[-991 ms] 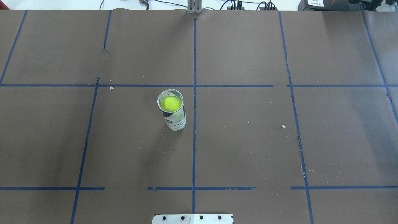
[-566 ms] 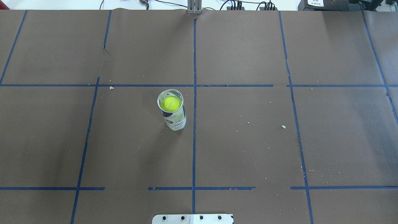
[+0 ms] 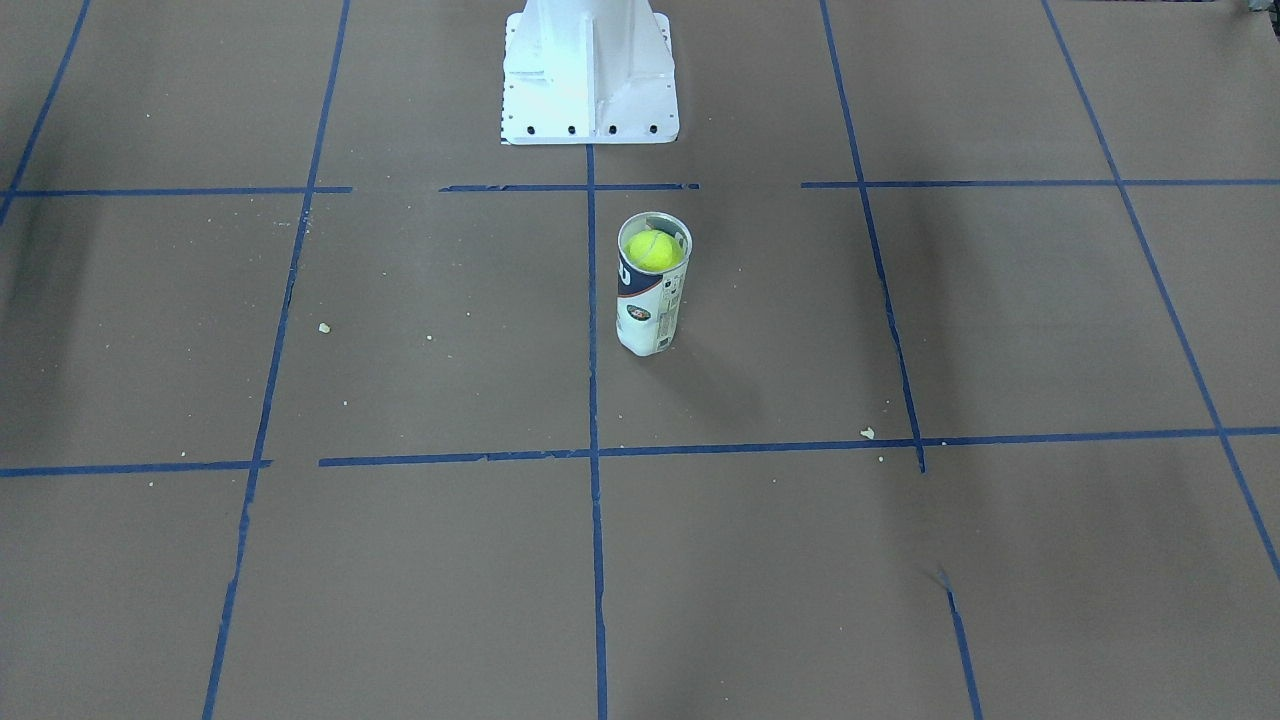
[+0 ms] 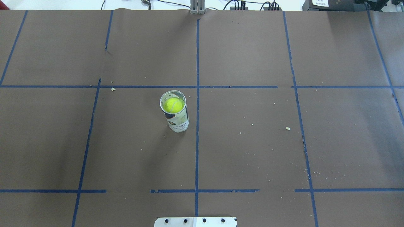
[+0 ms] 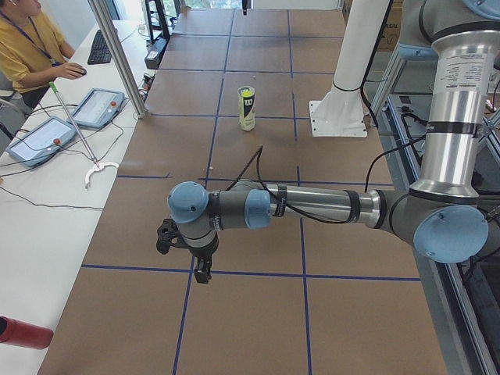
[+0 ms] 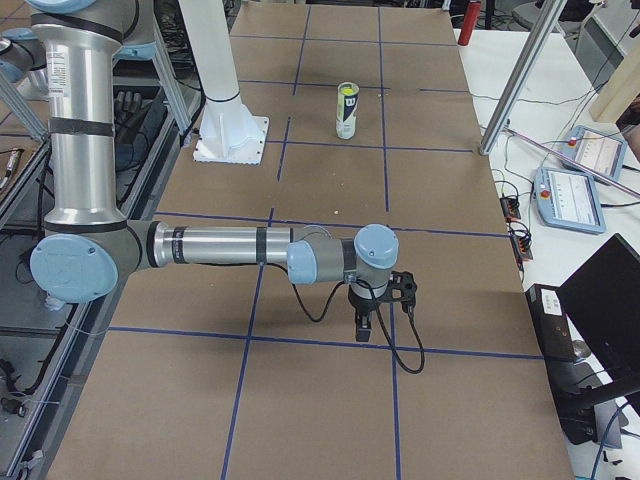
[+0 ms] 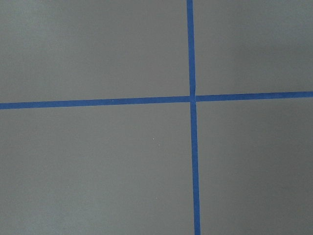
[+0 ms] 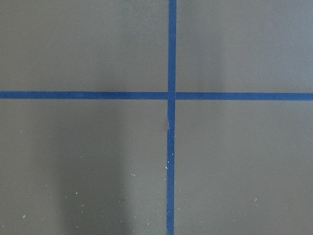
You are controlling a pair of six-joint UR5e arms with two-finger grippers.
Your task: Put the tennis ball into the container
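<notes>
Fuzzy yellow-green tennis ball (image 4: 173, 105) is sitting inside the upright clear plastic container (image 4: 179, 122). The left gripper (image 5: 202, 272) and right gripper (image 6: 363, 330) are hovering well apart from it, and I can't tell the fingers' spread.

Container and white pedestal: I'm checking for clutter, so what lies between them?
Only a strip of blue tape on the brown paper lies between the container and the pedestal, seen in the front-facing view.

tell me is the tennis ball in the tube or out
In: the tennis ball sits inside the upright tennis-ball tube, just below its open rim.
</notes>
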